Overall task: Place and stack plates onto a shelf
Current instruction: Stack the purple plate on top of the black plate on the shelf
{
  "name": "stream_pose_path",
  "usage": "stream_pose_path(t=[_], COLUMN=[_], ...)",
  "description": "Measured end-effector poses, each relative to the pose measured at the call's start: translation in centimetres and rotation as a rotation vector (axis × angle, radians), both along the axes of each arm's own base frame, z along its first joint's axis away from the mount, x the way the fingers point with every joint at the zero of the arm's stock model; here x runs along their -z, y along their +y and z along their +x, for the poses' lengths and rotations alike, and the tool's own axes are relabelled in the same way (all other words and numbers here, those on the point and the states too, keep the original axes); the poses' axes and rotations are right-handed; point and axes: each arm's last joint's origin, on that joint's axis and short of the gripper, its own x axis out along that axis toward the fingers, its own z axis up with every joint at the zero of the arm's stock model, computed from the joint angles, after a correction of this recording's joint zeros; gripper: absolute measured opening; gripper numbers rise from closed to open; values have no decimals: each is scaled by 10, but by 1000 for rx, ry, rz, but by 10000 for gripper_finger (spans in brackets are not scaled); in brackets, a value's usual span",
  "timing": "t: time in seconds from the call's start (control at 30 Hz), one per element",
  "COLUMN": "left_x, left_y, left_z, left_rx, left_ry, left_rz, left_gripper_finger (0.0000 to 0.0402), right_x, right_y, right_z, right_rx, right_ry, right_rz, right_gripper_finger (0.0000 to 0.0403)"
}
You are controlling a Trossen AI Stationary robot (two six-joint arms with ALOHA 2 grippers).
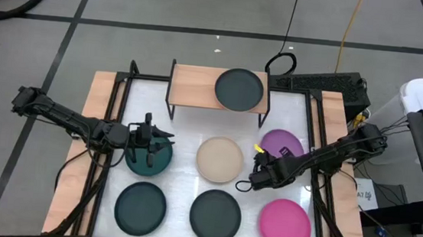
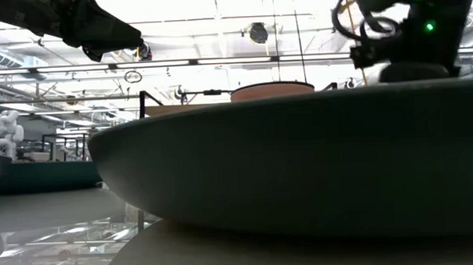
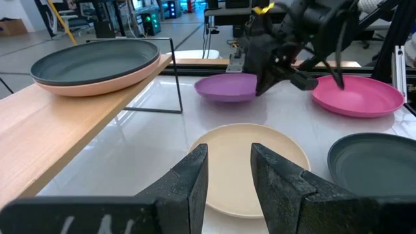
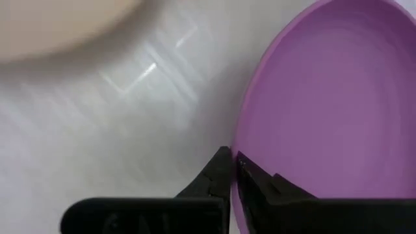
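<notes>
Purple plate (image 4: 325, 110) fills the right wrist view, and the right hand (image 4: 233, 170) has its two fingers pinched together right on that plate's near rim, clamped on the edge, so this looks like the pick-up step for the next plate bound for the shelf (image 1: 191, 86). That plate is just above the white tabletop (image 1: 187, 132), already being lifted, off to the right below the shelf's right end, with the beige plate (image 1: 219, 159) just beside it. Up on the shelf a dark grey plate (image 1: 239, 89) already lies on a pinkish one (image 3: 123, 77). Next, I'd judge, comes the rest of a clean lift without letting the thin rim slip, then a carry onto the board. Right arm reaches in low from the right edge; the left hand (image 1: 148, 142) hovers over the teal plate (image 1: 149, 157), fingers apart, holding nothing.
</notes>
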Motion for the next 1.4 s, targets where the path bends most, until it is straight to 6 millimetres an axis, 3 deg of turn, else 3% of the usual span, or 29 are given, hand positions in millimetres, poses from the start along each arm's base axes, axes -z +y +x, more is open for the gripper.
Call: stream_pose_path(t=[0.2,0.67,0.9,1.4], left_x=[0,0,0,0], left_y=[0,0,0,1], left_z=[0,0,0,0], left_rx=[0,-1,-2,-19], left_ry=[0,-2,-2,-5], left_rz=[0,-3,-6,-11], left_gripper_finger=[122,122,122,122], right_x=[-16,-32,-54,-89], right_y=[0,-5,-7,-22], right_z=[2,-10,-12,5], right_rx=[5,85,118,48], right_ry=[13,148,171,60], right_rz=[-56,-112,-194,-370], right_gripper_finger=[1,0,0,0])
